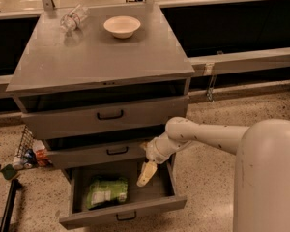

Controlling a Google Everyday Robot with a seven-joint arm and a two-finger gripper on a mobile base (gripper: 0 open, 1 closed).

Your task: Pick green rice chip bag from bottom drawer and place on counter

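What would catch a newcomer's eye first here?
A big white arm reaches in from the right, its gripper hanging over the open bottom drawer. A green rice chip bag lies inside, left of the gripper. On the counter sit a white bowl and a clear bottle.
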